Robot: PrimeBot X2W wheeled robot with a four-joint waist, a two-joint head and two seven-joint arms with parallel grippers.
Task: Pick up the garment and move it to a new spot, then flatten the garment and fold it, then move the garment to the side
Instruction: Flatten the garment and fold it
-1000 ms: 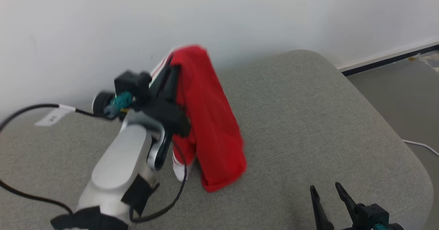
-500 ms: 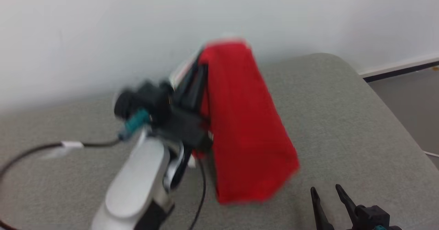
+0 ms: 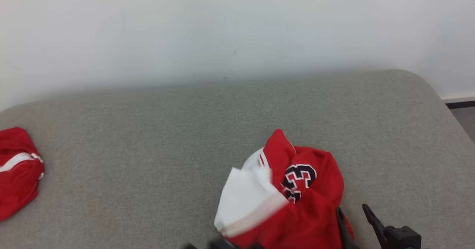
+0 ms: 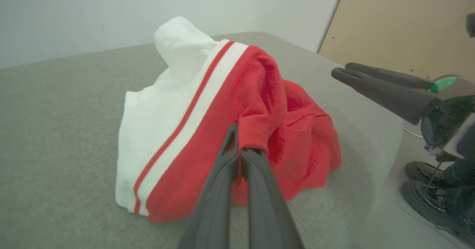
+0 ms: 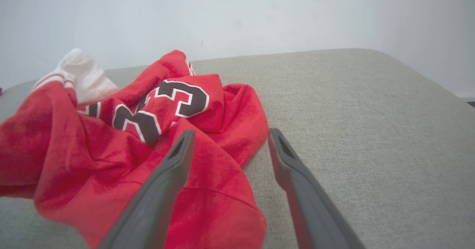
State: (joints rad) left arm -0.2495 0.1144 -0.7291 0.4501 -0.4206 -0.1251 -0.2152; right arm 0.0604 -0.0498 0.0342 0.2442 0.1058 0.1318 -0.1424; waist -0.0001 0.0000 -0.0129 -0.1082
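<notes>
The garment (image 3: 319,189), a red and white jersey with dark numerals, lies in a crumpled heap on the grey cushion (image 3: 148,130), at the lower middle of the head view. In the left wrist view my left gripper (image 4: 241,141) is shut on a red fold of the garment (image 4: 259,85), low over the cushion. My right gripper (image 3: 351,206) stands open at the heap's right edge. In the right wrist view, one finger of the right gripper (image 5: 230,136) lies over the garment (image 5: 92,145) and the other over bare cushion.
Another red and white piece of clothing (image 3: 15,167) lies at the cushion's far left. A white wall (image 3: 222,26) runs behind the cushion. Past the cushion's right end are a wooden panel (image 4: 400,26) and dark shoes (image 4: 426,182) on the floor.
The head camera has swung, shifting the whole picture. The garment hung from my raised left gripper; now it lies heaped on the cushion with the left arm lowered. The right gripper stays open.
</notes>
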